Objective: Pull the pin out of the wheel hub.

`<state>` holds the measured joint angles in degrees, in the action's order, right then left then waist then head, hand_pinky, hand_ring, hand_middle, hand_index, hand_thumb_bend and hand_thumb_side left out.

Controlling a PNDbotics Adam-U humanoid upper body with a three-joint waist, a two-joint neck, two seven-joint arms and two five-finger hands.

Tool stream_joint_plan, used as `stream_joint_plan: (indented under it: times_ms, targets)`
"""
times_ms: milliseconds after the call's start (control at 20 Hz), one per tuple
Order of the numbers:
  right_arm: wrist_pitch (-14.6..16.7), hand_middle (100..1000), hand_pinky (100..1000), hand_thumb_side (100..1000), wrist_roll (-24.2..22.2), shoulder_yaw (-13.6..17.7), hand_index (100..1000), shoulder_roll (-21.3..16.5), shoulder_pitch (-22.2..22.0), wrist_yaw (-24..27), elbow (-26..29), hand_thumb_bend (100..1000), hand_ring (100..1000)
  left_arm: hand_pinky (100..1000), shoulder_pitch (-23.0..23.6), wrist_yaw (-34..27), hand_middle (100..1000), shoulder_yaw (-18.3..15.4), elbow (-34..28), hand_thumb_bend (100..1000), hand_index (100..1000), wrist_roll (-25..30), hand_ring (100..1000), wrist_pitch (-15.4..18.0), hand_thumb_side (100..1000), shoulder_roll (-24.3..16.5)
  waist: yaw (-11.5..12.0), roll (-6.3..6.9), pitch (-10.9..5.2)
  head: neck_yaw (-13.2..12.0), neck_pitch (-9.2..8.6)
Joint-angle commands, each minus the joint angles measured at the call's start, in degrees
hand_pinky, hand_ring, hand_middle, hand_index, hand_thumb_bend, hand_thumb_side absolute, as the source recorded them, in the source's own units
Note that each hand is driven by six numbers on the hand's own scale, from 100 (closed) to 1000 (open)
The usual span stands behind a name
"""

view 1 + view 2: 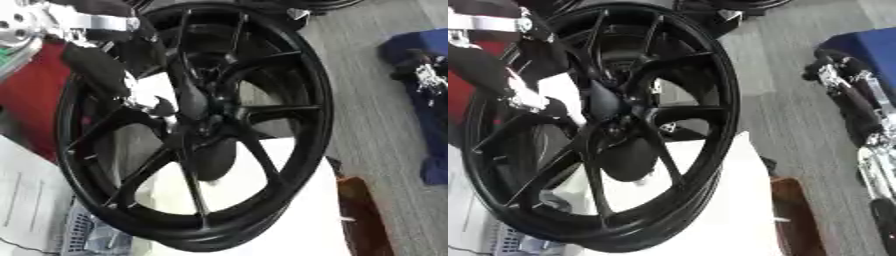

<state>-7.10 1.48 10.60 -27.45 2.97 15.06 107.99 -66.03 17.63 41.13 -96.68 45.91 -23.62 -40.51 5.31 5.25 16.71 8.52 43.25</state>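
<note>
Wheel hub (194, 131) sits dead centre of the big black wheel (297, 75), which lies flat on a white surface (306, 210). Left hand (144, 97) reaches in from the upper left between the spokes, right by the hub; can't tell if its fingers are closed on anything. Right hand (833, 70) hangs off at the right edge, fingers unclear too. Can't make out the pin itself, so I'd pull straight along the axle line, no twisting

Glossy blk metal wheel (254, 100), matt white stand (737, 200), rough grey carpet (385, 130)
</note>
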Motion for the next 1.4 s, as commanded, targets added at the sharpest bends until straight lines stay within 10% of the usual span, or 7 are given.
stream_joint_plan:
  times_ms: [50, 850, 1400]
  targets:
    - [0.04, 665, 967, 530, -0.16, 0.49, 813, -0.66, 0.20, -0.23, 0.51, 100, 752, 712, -0.88, 0.64, 586, -0.31, -0.05, 564, 735, 4.99, 625, -4.35, 522, -0.61, -0.02, -0.33, -0.78, -0.31, -0.23]
    - [0.15, 665, 968, 530, -0.14, 0.56, 813, -0.61, 0.18, -0.20, 0.55, 100, 752, 679, -0.18, 1.63, 561, 0.61, 1.44, 502, 707, 6.06, 602, -3.28, 401, -0.67, 0.07, -0.46, -0.77, -0.73, -0.29]
    - [0.07, 667, 970, 538, -0.12, 0.65, 814, -0.34, 0.00, -0.30, 0.28, 100, 754, 621, -0.06, -0.47, 429, -1.37, 0.25, 291, 579, 3.54, 509, -5.90, 275, -0.70, 0.19, -0.52, -0.86, -1.18, -0.27]
